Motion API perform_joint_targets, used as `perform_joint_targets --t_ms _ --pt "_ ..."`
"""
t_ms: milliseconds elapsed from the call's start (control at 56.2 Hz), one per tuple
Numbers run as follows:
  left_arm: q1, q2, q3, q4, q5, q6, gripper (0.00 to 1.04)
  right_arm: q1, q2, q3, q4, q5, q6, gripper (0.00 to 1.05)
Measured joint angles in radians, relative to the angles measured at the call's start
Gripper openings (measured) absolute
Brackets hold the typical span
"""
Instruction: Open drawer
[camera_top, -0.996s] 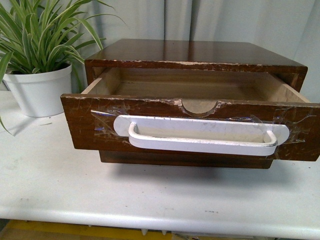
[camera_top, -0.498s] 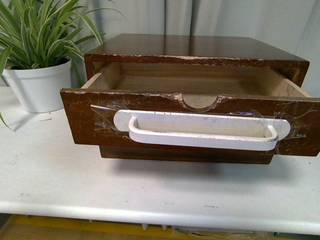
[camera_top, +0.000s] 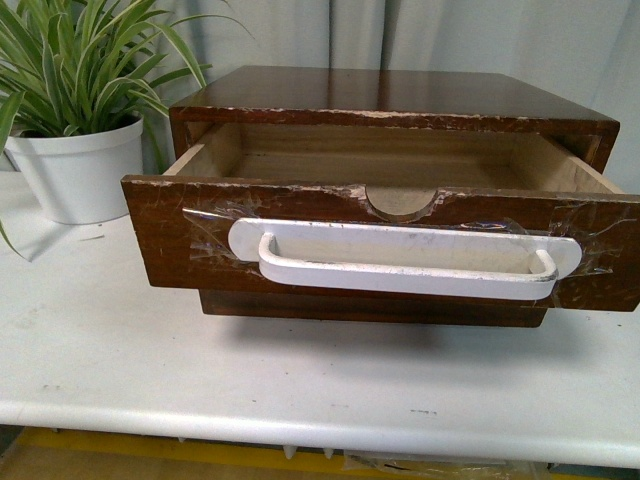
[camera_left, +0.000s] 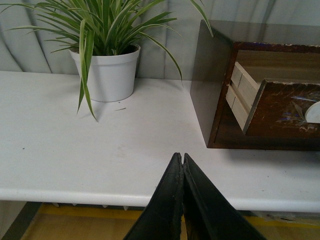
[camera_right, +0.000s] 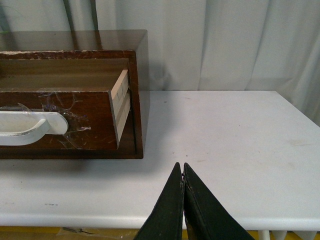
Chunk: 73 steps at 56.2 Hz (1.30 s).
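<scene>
Over the last second we saw very little alter in the front view: the drawer (camera_top: 385, 245) sat pulled well out of its cabinet (camera_top: 390, 100) in the earlier pictures and it sat just the same at this moment, only a touch higher in the frame, which we took for a small shift of the camera and not a move of the drawer. It filled the centre and right of the front picture, its pale wood floor open to view behind the half-round notch (camera_top: 400, 203) in the chipped top edge, and its white handle (camera_top: 405, 262) lay across the lower middle under clear tape (camera_top: 210, 235). We judged from this that the opening was in effect done, with nothing left but to draw the arms clear. Neither arm showed in the front view. Our left gripper (camera_left: 183, 159) appeared at the bottom centre of its wrist picture with the fingers pressed together and nothing between them, out over the near edge of the white table (camera_left: 75, 150), well apart from the drawer's corner at the right of that frame. Our right gripper (camera_right: 182, 167) looked the same at the bottom centre of its own picture, closed and empty, with the handle's end at the left edge. A potted plant (camera_top: 75, 165) stood in the upper left. We found no brand, label or writing anywhere.
</scene>
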Motion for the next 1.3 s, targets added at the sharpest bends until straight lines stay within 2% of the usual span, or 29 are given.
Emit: perform_joint_targets --t_ms 160,214,730,783,854,1299 --pt "0.000 -0.001 0.000 0.000 0.000 0.000 0.04 0.000 0.000 0.000 0.000 0.000 0.000 0.01" --pt "0.000 -0.001 0.000 0.000 0.000 -0.001 0.12 0.000 0.000 0.000 0.000 0.000 -0.001 0.05" --pt "0.000 -0.002 0.000 0.000 0.000 0.000 0.99 0.000 0.000 0.000 0.000 0.000 -0.001 0.92" --pt "0.000 -0.002 0.000 0.000 0.000 0.000 0.99 0.000 0.000 0.000 0.000 0.000 0.000 0.98" --pt "0.000 -0.002 0.000 0.000 0.000 0.000 0.98 0.000 0.000 0.000 0.000 0.000 0.000 0.95" --pt "0.000 -0.002 0.000 0.000 0.000 0.000 0.99 0.000 0.000 0.000 0.000 0.000 0.000 0.96"
